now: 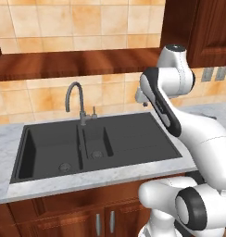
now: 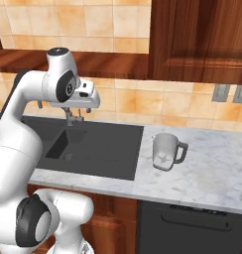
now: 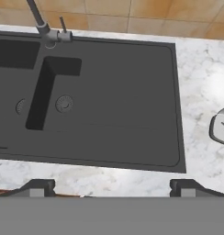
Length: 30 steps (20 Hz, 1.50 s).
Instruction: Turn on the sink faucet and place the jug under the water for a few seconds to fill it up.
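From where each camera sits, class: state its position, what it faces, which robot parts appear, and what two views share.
Left base view: behind the arm's left, facing the sink and sink faucet; arm rises at lower right.
Right base view: behind the arm's right, facing the counter and jug; arm at left, gripper over the sink.
Hand view: looks down on the sink; fingertips at bottom.
Shared: right base and hand views both show the jug.

The dark charcoal rectangular sink [image 1: 133, 139] sat in the marble counter [image 2: 212, 171]; the slim grey gooseneck faucet [image 1: 78, 99] rose at its back edge, the translucent glassy jug [image 2: 166, 151] stood right of it.
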Available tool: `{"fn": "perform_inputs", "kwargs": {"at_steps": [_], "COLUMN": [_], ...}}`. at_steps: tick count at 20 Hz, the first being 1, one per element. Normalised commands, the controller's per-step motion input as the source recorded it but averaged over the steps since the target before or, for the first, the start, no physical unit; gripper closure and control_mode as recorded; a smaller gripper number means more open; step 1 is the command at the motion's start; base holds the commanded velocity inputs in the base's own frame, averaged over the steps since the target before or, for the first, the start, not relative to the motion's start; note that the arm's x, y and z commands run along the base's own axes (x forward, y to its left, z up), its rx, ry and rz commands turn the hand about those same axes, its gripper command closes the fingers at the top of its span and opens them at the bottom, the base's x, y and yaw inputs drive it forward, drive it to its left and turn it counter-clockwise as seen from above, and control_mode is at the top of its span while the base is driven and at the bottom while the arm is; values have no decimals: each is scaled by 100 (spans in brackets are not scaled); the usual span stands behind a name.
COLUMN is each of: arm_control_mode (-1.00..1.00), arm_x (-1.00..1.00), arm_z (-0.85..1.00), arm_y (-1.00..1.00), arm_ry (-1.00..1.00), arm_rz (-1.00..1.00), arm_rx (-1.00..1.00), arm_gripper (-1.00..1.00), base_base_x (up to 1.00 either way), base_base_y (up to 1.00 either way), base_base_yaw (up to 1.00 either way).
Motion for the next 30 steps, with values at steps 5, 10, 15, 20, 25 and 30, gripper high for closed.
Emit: {"fn": "perform_inputs", "kwargs": {"at_steps": [5,10,15,20,25,30], "arm_control_mode": [100,100,100,-100,-100,-100], "arm_x": [0,0,0,4,40,40], "arm_z": [0,0,0,-3,-71,-79], "arm_y": [0,0,0,0,6,40], "arm_ry": [0,0,0,0,-23,-40], "arm_rz": [0,0,0,0,0,9], "arm_rx": [0,0,0,0,1,5], "arm_gripper": [-100,-100,-100,-100,-100,-100], "base_base_x": [10,16,0,0,0,0], "base_base_y": [-5,0,0,0,0,0], "base_base_yaw": [0,1,0,0,0,0]}}
